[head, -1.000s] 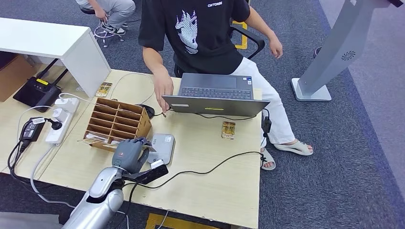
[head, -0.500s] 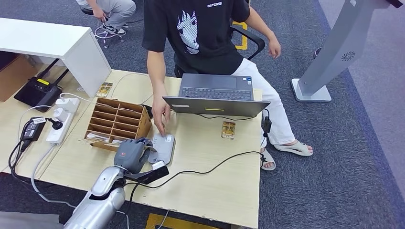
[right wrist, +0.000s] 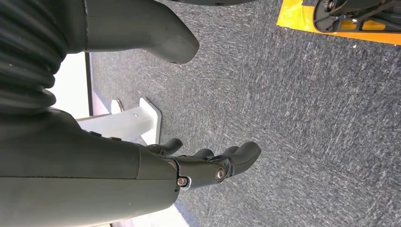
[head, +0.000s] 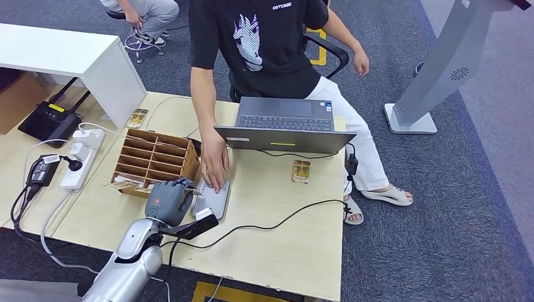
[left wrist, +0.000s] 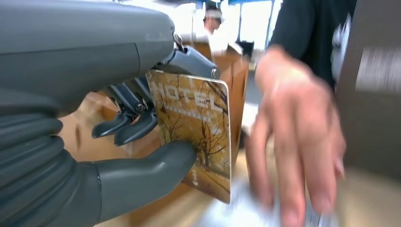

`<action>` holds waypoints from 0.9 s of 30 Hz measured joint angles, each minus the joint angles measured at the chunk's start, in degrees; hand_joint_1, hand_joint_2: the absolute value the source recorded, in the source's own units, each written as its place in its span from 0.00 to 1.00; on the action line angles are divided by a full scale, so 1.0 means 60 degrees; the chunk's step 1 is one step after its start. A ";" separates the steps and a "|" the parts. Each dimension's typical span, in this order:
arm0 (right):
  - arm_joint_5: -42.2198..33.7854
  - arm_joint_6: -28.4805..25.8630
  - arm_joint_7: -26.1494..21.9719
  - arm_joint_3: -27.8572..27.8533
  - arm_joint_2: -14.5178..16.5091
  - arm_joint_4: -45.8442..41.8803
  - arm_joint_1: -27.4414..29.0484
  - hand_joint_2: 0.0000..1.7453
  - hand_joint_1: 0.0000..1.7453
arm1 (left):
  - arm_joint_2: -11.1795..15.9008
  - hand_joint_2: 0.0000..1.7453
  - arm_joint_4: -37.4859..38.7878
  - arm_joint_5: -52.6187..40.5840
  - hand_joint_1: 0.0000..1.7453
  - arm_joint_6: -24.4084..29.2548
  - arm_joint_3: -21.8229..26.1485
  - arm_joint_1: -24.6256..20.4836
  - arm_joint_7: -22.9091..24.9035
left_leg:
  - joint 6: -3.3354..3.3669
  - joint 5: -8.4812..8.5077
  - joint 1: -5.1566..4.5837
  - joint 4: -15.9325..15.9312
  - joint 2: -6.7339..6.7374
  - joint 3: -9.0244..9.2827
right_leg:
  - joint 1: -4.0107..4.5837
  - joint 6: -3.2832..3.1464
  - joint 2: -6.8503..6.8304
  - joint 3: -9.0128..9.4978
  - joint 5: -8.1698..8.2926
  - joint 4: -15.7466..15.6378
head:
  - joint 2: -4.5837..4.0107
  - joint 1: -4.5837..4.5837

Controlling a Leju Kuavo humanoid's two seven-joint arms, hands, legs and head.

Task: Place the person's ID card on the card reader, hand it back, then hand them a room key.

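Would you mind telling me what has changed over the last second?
The person's hand came down from beside the laptop onto the card reader. The left hand eased slightly to the left, still gripping the hotel card. The organizer, laptop and the card on the table stayed put.

Office, grey carpet (head: 403, 207), desk (head: 296, 239), laptop (head: 284, 124), router (head: 49, 121)

Even bright indoor light; person's hand (left wrist: 298, 137) motion-blurred, backgrnd windows blown out.
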 joint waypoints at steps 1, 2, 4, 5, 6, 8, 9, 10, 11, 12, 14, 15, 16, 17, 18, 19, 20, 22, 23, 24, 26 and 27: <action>-0.0015 -0.0018 -0.0016 0.0000 0.0000 0.0000 0.0001 1.00 0.00 | 0.0065 1.00 -0.0290 0.0060 1.00 -0.0010 0.0067 0.0015 -0.0004 | 0.0000 0.0000 0.0000 0.0000 0.0000 -0.0001 | 0.0000 0.0000 0.0000 -0.0001 0.0000 0.0000 | 0.0000 0.0000; -0.0031 -0.0037 -0.0037 -0.0001 0.0000 0.0000 0.0000 1.00 0.00 | 0.0130 1.00 -0.0600 0.0116 1.00 -0.0032 0.0139 0.0021 -0.0002 | 0.0000 0.0000 0.0000 0.0000 0.0000 -0.0001 | 0.0000 0.0000 0.0000 -0.0001 0.0000 0.0001 | 0.0000 0.0001; -0.0065 -0.0075 -0.0106 -0.0002 0.0000 0.0000 0.0001 1.00 0.00 | 0.0283 1.00 -0.1242 0.0213 1.00 -0.0098 0.0295 0.0019 0.0008 | 0.0000 0.0000 0.0000 0.0000 0.0001 -0.0001 | 0.0000 0.0000 0.0001 -0.0003 0.0000 0.0001 | 0.0000 0.0001; -0.0086 -0.0096 -0.0139 -0.0003 0.0000 0.0000 0.0000 1.00 0.00 | 0.0361 1.00 -0.1563 0.0258 1.00 -0.0123 0.0374 0.0016 0.0012 | 0.0000 0.0000 0.0000 0.0000 0.0001 -0.0001 | 0.0000 0.0000 0.0002 -0.0004 0.0000 0.0001 | 0.0000 0.0001; -0.0102 -0.0118 -0.0175 -0.0003 0.0000 0.0000 0.0000 1.00 0.00 | 0.0440 1.00 -0.1879 0.0306 1.00 -0.0143 0.0455 0.0012 0.0012 | 0.0000 0.0000 0.0000 0.0000 0.0001 -0.0001 | 0.0001 0.0000 0.0001 -0.0005 0.0000 0.0001 | 0.0000 0.0000; -0.0121 -0.0157 -0.0226 -0.0003 0.0000 0.0000 -0.0002 1.00 0.00 | 0.0582 1.00 -0.2473 0.0401 1.00 -0.0169 0.0609 -0.0016 0.0011 | 0.0000 0.0000 0.0000 0.0000 0.0001 -0.0002 | 0.0001 0.0000 0.0001 -0.0005 -0.0001 0.0001 | 0.0000 0.0000; -0.0122 -0.0167 -0.0242 -0.0003 0.0000 0.0000 -0.0003 1.00 0.00 | 0.0640 1.00 -0.2725 0.0439 1.00 -0.0187 0.0679 -0.0035 0.0010 | 0.0000 0.0000 0.0000 0.0000 0.0001 -0.0002 | 0.0001 0.0000 0.0001 -0.0005 -0.0001 0.0001 | 0.0000 0.0000; -0.0123 -0.0171 -0.0253 -0.0003 0.0000 0.0000 -0.0003 1.00 0.00 | 0.0690 1.00 -0.2945 0.0467 1.00 -0.0205 0.0741 -0.0055 0.0010 | 0.0000 0.0000 0.0000 0.0000 0.0001 -0.0002 | 0.0000 0.0000 0.0001 -0.0005 -0.0001 0.0001 | 0.0000 0.0000; -0.0123 -0.0172 -0.0261 -0.0003 0.0000 0.0000 -0.0003 1.00 0.00 | 0.0731 1.00 -0.3125 0.0484 1.00 -0.0221 0.0795 -0.0069 0.0010 | 0.0000 0.0000 0.0000 0.0000 0.0001 -0.0002 | 0.0000 0.0000 0.0001 -0.0005 -0.0001 0.0001 | 0.0000 -0.0001; -0.0123 -0.0173 -0.0268 -0.0003 0.0000 0.0000 -0.0003 1.00 0.00 | 0.0765 1.00 -0.3274 0.0491 1.00 -0.0231 0.0839 -0.0077 0.0010 | 0.0000 0.0000 0.0000 0.0000 0.0001 -0.0002 | 0.0000 0.0000 0.0001 -0.0005 -0.0001 0.0001 | 0.0000 -0.0001; -0.0123 -0.0173 -0.0276 -0.0003 0.0000 0.0000 -0.0005 1.00 0.00 | 0.0816 1.00 -0.3489 0.0493 1.00 -0.0239 0.0902 -0.0080 0.0010 | 0.0000 0.0000 0.0000 0.0000 0.0001 -0.0002 | 0.0000 0.0000 0.0001 -0.0004 -0.0001 0.0001 | 0.0000 0.0000; -0.0123 -0.0174 -0.0279 -0.0003 0.0000 0.0000 -0.0005 1.00 0.00 | 0.0831 1.00 -0.3564 0.0492 1.00 -0.0240 0.0926 -0.0080 0.0010 | 0.0000 0.0000 0.0000 0.0000 0.0001 -0.0002 | 0.0000 0.0000 0.0001 -0.0004 -0.0001 0.0001 | 0.0000 0.0001; -0.0123 -0.0175 -0.0279 -0.0003 0.0000 0.0000 -0.0006 1.00 0.00 | 0.0845 1.00 -0.3627 0.0491 1.00 -0.0239 0.0948 -0.0079 0.0009 | 0.0000 0.0000 0.0000 0.0000 0.0001 -0.0002 | 0.0000 0.0000 0.0001 -0.0004 -0.0001 0.0001 | 0.0000 0.0002; -0.0123 -0.0176 -0.0279 -0.0003 0.0000 0.0000 -0.0006 1.00 0.00 | 0.0856 1.00 -0.3680 0.0491 1.00 -0.0235 0.0969 -0.0080 0.0006 | 0.0000 0.0000 0.0000 0.0000 0.0001 -0.0002 | 0.0000 0.0000 0.0001 -0.0004 -0.0001 0.0001 | 0.0000 0.0001; -0.0123 -0.0177 -0.0279 -0.0003 0.0000 0.0000 -0.0006 1.00 0.00 | 0.0867 1.00 -0.3729 0.0493 1.00 -0.0231 0.0985 -0.0081 0.0001 | 0.0000 0.0000 0.0000 0.0000 0.0001 -0.0002 | 0.0000 0.0000 0.0001 -0.0005 -0.0001 0.0001 | 0.0000 0.0002; -0.0123 -0.0178 -0.0279 -0.0003 0.0000 0.0000 -0.0006 1.00 0.00 | 0.0881 1.00 -0.3781 0.0494 1.00 -0.0228 0.0997 -0.0083 -0.0004 | 0.0000 0.0000 0.0000 0.0000 0.0001 -0.0001 | 0.0000 0.0000 0.0001 -0.0005 -0.0001 0.0001 | 0.0000 0.0001; -0.0123 -0.0179 -0.0279 -0.0003 0.0000 0.0000 -0.0006 1.00 0.00 | 0.0897 1.00 -0.3841 0.0499 1.00 -0.0225 0.1007 -0.0092 -0.0007 | 0.0000 0.0000 0.0000 0.0000 0.0001 -0.0001 | 0.0000 0.0000 0.0002 -0.0006 -0.0001 0.0001 | 0.0000 0.0000; -0.0123 -0.0179 -0.0278 -0.0003 -0.0001 0.0000 -0.0006 1.00 0.00 | 0.0932 1.00 -0.3964 0.0515 1.00 -0.0228 0.1019 -0.0143 -0.0008 | 0.0000 0.0000 0.0000 0.0000 0.0001 -0.0001 | 0.0000 0.0000 0.0002 -0.0006 0.0000 0.0001 | 0.0000 -0.0001; -0.0123 -0.0178 -0.0273 -0.0003 -0.0002 0.0000 -0.0006 1.00 0.00 | 0.0948 1.00 -0.4022 0.0531 1.00 -0.0230 0.1025 -0.0182 -0.0008 | 0.0000 0.0000 0.0000 0.0000 0.0001 -0.0001 | 0.0000 0.0000 0.0002 -0.0006 -0.0001 0.0002 | 0.0000 0.0000; -0.0123 -0.0177 -0.0265 -0.0003 -0.0003 0.0000 -0.0006 1.00 0.00 | 0.0960 1.00 -0.4071 0.0553 1.00 -0.0233 0.1033 -0.0222 -0.0008 | 0.0000 0.0000 0.0000 0.0000 0.0002 -0.0001 | 0.0000 0.0000 0.0003 -0.0007 -0.0001 0.0002 | 0.0000 0.0000; -0.0125 -0.0177 -0.0235 -0.0003 -0.0004 0.0000 -0.0006 1.00 0.00 | 0.0971 1.00 -0.4167 0.0627 1.00 -0.0236 0.1058 -0.0288 -0.0008 | 0.0000 0.0000 0.0000 0.0000 0.0002 -0.0001 | 0.0000 0.0000 0.0005 -0.0007 -0.0001 0.0002 | 0.0000 0.0001; -0.0126 -0.0176 -0.0219 -0.0003 -0.0004 0.0000 -0.0006 1.00 0.00 | 0.0971 1.00 -0.4215 0.0668 1.00 -0.0236 0.1072 -0.0317 -0.0008 | 0.0000 0.0000 0.0000 0.0000 0.0003 -0.0002 | 0.0000 0.0000 0.0005 -0.0008 -0.0001 0.0002 | 0.0000 0.0000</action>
